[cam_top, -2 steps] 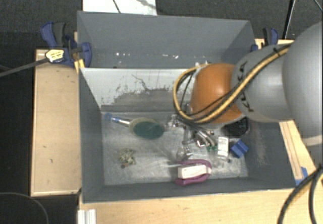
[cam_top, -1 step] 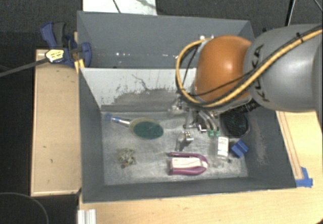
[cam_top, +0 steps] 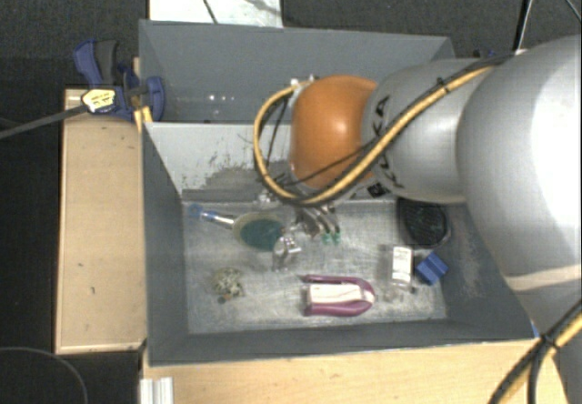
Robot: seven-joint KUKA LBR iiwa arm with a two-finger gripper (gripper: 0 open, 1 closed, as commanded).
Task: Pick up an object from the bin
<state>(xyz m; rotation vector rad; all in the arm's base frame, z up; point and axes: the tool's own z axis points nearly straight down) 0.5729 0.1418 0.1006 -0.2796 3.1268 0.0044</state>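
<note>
Working from nr wall of bin (cam_top: 318, 345) back. First, a purple-and-white packet (cam_top: 336, 295) is seen lying flat, long side parallel to that wall, bare floor all round it; approach from above is judged easy. A grey-brown clump (cam_top: 227, 283) is noted to its left, well apart, also in open floor. To the right, a small white block (cam_top: 401, 263) and a blue block (cam_top: 431, 268) are set just beside each other, close to rt wall, so room is tight there.

Mid-floor: gripper (cam_top: 291, 246) is held low, just right of a teal round disc (cam_top: 261, 233); contact not confirmed. Open or closed cannot be told; nothing is seen held. Disc is judged likeliest pick, being nearest.

A blue-tipped stick (cam_top: 211, 217) lies left of disc, nr back-left corner. A black round thing (cam_top: 424, 223) is part hidden by arm, back right. Orange cover (cam_top: 332, 134) and cables (cam_top: 260, 152) are carried above the floor, in front of back wall.
</note>
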